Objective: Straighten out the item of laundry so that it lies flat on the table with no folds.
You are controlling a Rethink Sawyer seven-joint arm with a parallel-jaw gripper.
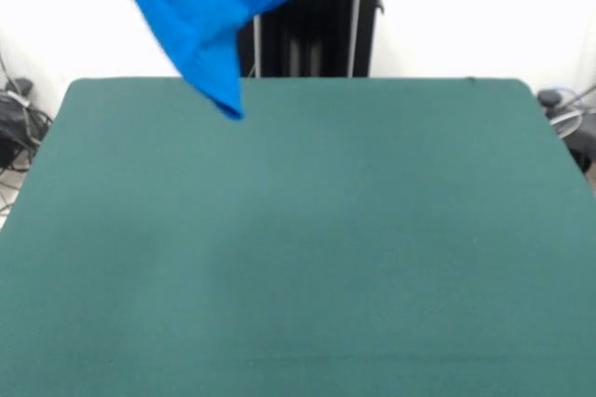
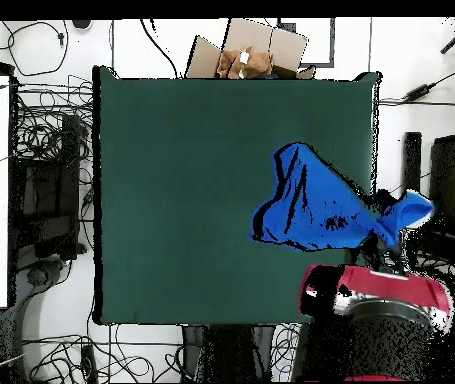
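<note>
Claw: the arm (image 2: 376, 300), red and black, is seen from above at the counter's edge, and the claw is clenched on the shirt.

Shirt (image 1: 209, 6), one, bright blue: seen in the front view hanging in the air from the top edge of the picture, above the far left part of the counter. It is bunched, narrowing downward to a single point, so that its long axis runs roughly top to bottom, slanted a little. The lowest tip is seen against the counter's far edge; whether it touches the cloth cannot be told. In the overhead view the shirt (image 2: 316, 210) is spread over the right part of the counter, with one end carried out past the right edge beside the arm; its long axis there lies across the picture. Folds and creases are visible throughout. No lettering can be made out.

Counter (image 1: 307, 248), one, dark green cloth top, rectangular.

Cardboard box (image 2: 256, 50), one, open, beyond the counter's top edge in the overhead view.

Cables (image 2: 46, 110), many, uncounted, on the floor around the counter.
</note>
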